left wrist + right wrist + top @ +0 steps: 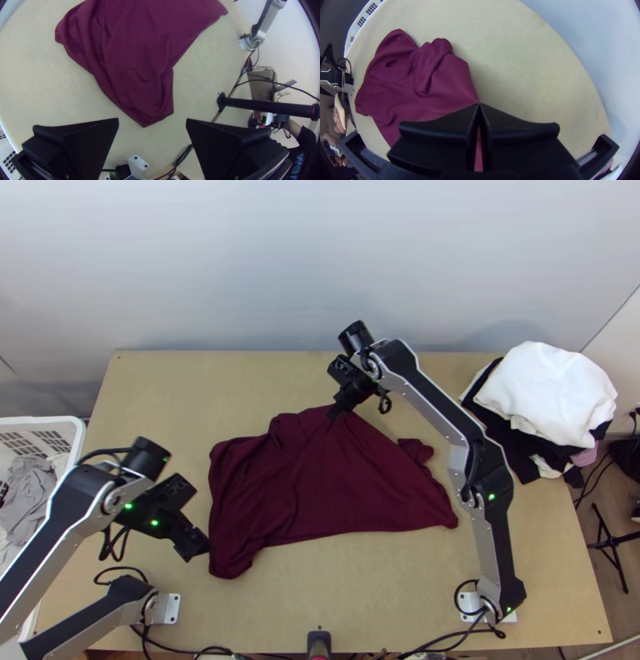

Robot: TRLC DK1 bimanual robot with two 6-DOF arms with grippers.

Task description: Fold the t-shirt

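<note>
T-shirt (320,492) and table (544,596) catch our eye first: the shirt is a deep burgundy and lies across the middle of the pale wood, unevenly spread. We see its surface rumpled, with soft folds down the left part and a bunched ridge at the far left. A small turned lump sits at its far right edge, and the near left corner reaches closer to us than the rest.

We find the left gripper (196,548) just beside the left edge of the shirt, by that near corner. In the left wrist view we see the left gripper (152,120) with its jaws wide, nothing between them, and the corner of fabric apart from both fingers.

The right gripper (334,414) is at the shirt's far edge, around its middle. In the right wrist view, the right gripper (479,104) has its jaws brought together on a pinch of that far edge, and we see the cloth drawn to a point at the tips.

To the left we have a white basket (78,440) with grey clothes (30,488) in it. On the table's far right we see a heap of clothes (548,392), white on top of black.
</note>
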